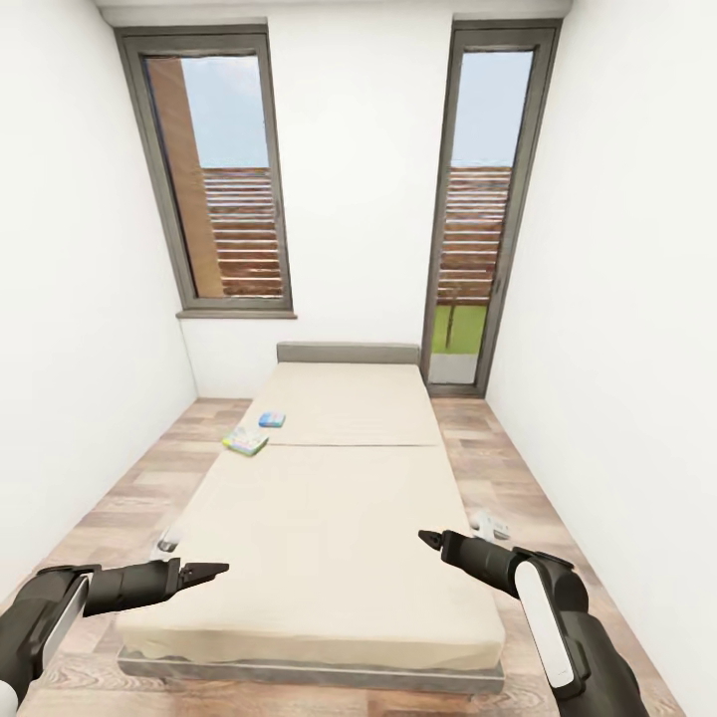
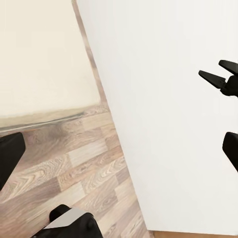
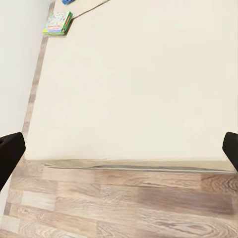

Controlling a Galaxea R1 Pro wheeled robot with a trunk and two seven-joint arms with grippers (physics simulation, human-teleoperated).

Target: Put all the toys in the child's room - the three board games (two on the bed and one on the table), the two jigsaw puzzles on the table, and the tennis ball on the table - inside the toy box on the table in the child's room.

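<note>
The bed (image 1: 329,498) fills the middle of the child's room, its beige mattress running away from me. Two board games lie near its left edge: a small blue box (image 1: 272,419) and a yellow-green box (image 1: 245,439), which also shows in the right wrist view (image 3: 58,22). My left gripper (image 1: 207,573) hangs open over the bed's near left corner. My right gripper (image 1: 430,539) is open over the near right part, far from both boxes. Each wrist view has its fingers (image 3: 10,153) wide apart with nothing between them. The table, toy box, jigsaw puzzles and tennis ball are out of view.
White walls close in on both sides, leaving narrow strips of wood floor (image 1: 129,498) beside the bed. Two tall dark-framed windows (image 1: 214,179) stand behind the grey headboard (image 1: 349,353). Small white parts of my own body show at each side (image 1: 167,543), (image 1: 490,523).
</note>
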